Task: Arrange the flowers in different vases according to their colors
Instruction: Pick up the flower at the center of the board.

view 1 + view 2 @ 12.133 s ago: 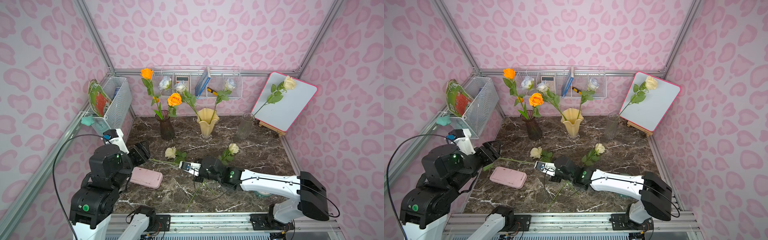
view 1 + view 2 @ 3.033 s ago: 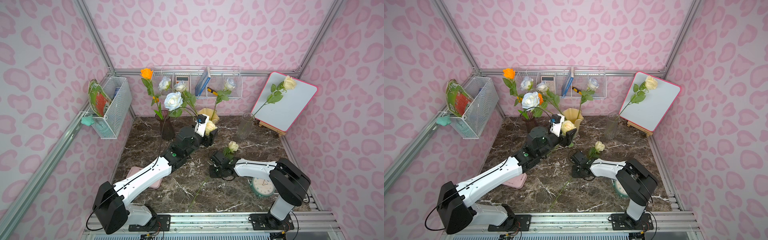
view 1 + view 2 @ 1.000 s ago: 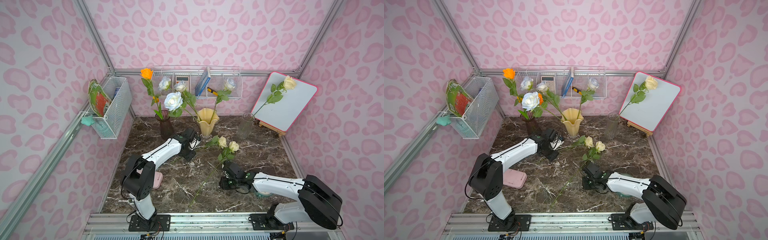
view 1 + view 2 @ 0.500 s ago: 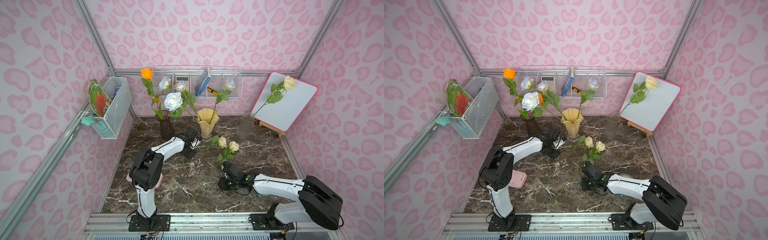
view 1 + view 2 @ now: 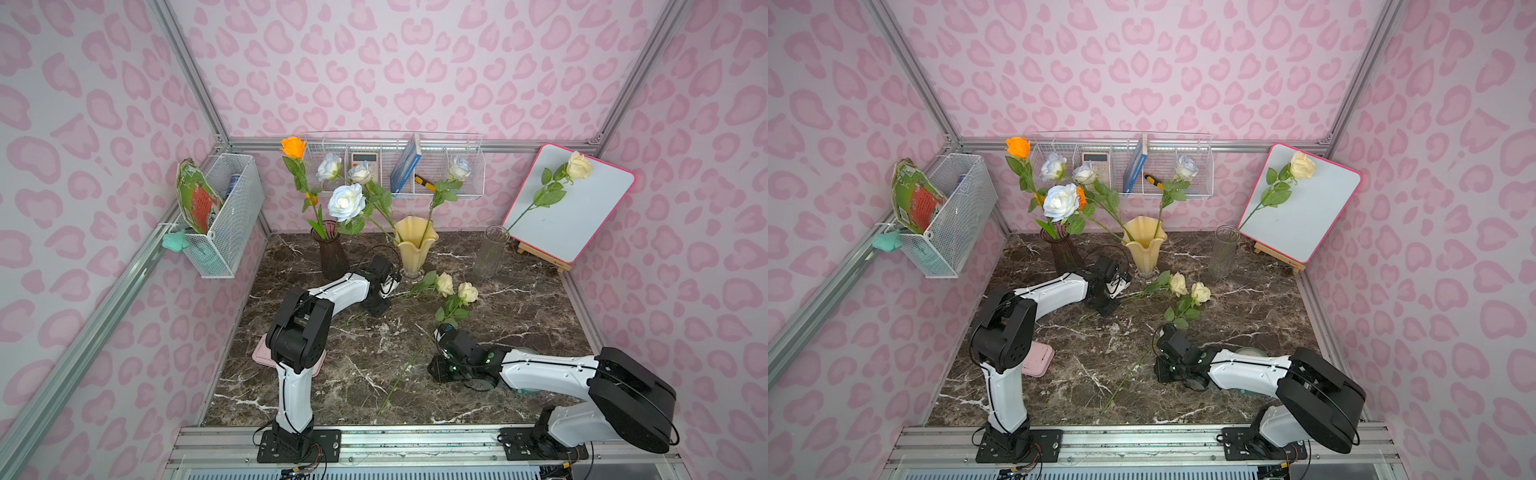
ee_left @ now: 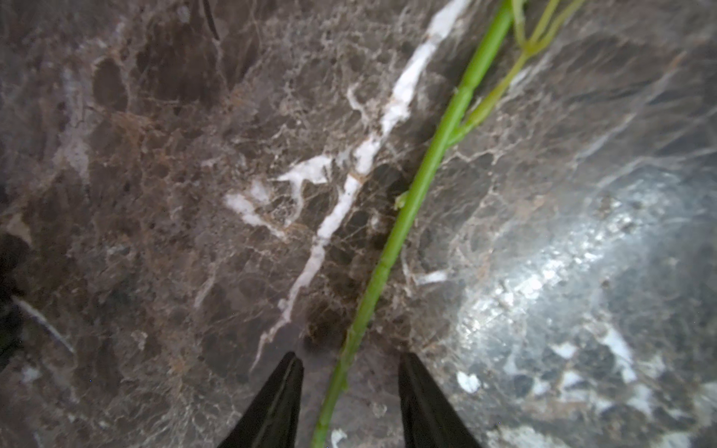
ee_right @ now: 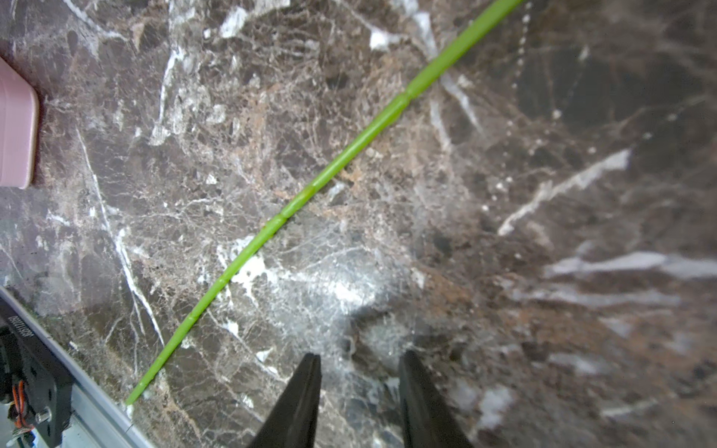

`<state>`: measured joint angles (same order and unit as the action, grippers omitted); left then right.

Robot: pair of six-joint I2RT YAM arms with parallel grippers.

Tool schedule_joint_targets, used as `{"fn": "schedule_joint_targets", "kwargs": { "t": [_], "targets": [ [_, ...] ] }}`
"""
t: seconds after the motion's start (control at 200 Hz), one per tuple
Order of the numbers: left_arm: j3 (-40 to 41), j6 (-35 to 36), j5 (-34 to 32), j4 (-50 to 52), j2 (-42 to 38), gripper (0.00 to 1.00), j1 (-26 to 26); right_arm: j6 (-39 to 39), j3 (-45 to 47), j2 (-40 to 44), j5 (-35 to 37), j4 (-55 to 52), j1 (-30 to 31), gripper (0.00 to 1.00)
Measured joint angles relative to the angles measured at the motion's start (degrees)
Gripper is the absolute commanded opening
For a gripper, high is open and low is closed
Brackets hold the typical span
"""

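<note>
Only in wrist views: left pincer (image 6: 349,355) apart astride green stem (image 6: 411,201), right pincer (image 7: 360,353) apart above marble (image 7: 504,194).

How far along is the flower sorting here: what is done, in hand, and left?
Done: a cream rose stands in the clear vase; pale blue roses fill the yellow vase. In hand: the left gripper, open, straddles the stem of a lying cream rose. Left: that rose and its neighbour near the open right gripper.
</note>
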<state>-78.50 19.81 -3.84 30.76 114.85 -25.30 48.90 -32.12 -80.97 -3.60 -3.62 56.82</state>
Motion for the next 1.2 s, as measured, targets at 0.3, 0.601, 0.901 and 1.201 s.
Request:
{"fn": "schedule_joint_targets", "kwargs": {
  "t": [0.3, 0.601, 0.901, 1.201],
  "targets": [
    [-2.6, -2.4, 3.5, 4.0, 2.0, 0.13, 0.1, 1.7, 1.4, 3.3, 0.0, -3.2, 1.3, 0.37],
    [-1.9, -7.1, 4.8, 6.6, 0.6, 0.00, -0.3, 2.4, 3.2, 6.5, 1.0, -5.1, 1.7, 0.37],
    [-1.7, -13.7, 5.3, 15.0, -10.8, 0.00, -5.2, 3.4, 3.5, 7.7, 2.3, -5.1, 3.2, 0.37],
    [-3.3, -18.3, 9.8, 19.6, -25.3, 0.00, -12.5, 4.0, 4.6, 10.9, 3.7, -6.0, 3.5, 0.37]
  ]
}}
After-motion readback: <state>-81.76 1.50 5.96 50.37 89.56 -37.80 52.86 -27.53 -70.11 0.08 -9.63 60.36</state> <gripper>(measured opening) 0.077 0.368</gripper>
